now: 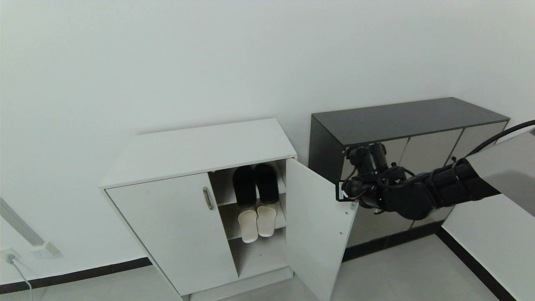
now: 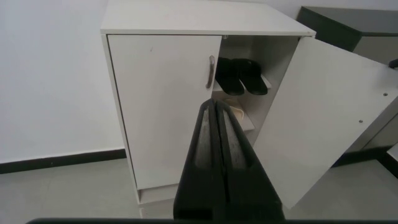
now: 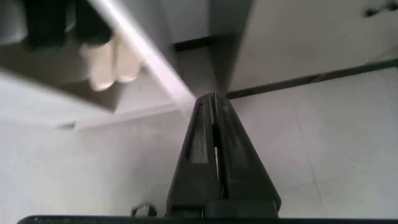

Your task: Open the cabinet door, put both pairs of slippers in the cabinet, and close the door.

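Both pairs sit inside the cabinet [image 1: 200, 146], black slippers [image 1: 256, 184] a shelf above the white slippers [image 1: 257, 223], so I'd close next: the open door [image 1: 317, 225] swings out from the cabinet with its free edge just beside my right hand [image 3: 214, 106], fingers together; the left hand [image 2: 216, 109], also pinched together, faces the cabinet's front from farther back.

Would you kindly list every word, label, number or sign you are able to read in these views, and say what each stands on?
None can be read.
The white cabinet, its open door, the black slippers, the white slippers and the dark cabinet bear no visible print.
The wall socket shows no legible marking.
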